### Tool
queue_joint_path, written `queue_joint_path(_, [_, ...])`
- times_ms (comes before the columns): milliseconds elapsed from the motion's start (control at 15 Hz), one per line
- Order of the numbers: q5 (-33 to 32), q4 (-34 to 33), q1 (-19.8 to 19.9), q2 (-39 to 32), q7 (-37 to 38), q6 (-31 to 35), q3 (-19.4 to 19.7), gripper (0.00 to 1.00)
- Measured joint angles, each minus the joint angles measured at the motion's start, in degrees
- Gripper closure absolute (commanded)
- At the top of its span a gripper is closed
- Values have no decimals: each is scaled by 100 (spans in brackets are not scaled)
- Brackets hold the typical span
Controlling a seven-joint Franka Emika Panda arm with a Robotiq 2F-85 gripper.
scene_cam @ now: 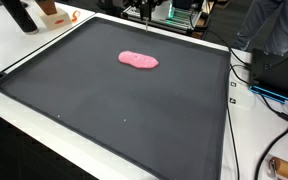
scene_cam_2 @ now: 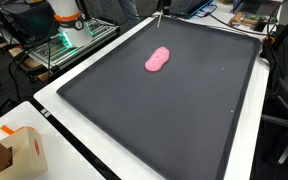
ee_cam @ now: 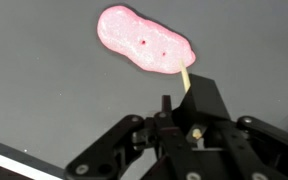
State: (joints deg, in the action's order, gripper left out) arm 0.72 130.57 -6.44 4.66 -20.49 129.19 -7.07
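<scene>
Pink lump [ee_cam: 144, 42] lies flat, alone, on dark mat [ee_cam: 44, 90]. High above the table, gripper [ee_cam: 191, 98] is pinched on a thin stick [ee_cam: 186, 76]. Stick is held end-on, its tip well clear of the lump.

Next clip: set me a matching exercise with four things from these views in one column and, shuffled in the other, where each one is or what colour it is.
Things:
1. pink lump
2. mat
3. cardboard box
4. pale stick

Descriptions:
A. sticks out from between the jaws in the wrist view
B. black, spread over most of the table
C. lies on the mat
D. stands on the white table, off the mat's corner

Pairs: 1-C, 2-B, 3-D, 4-A
</scene>
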Motion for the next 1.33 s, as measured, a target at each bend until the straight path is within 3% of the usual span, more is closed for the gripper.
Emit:
queue_joint_path(200, [0, -105, -55, 32, 137, -284, -37, 94])
queue_joint_path(267, [0, -138, -71, 34, 168, -360, -49, 75])
queue_joint_path(1067, [-11, -199, -118, 38, 236, -510, -74, 75])
queue_joint_path(1133, [-11, -199, -118, 38, 236, -510, -74, 94])
queue_joint_path(1333, [-8, -205, -114, 32, 237, -508, -62, 94])
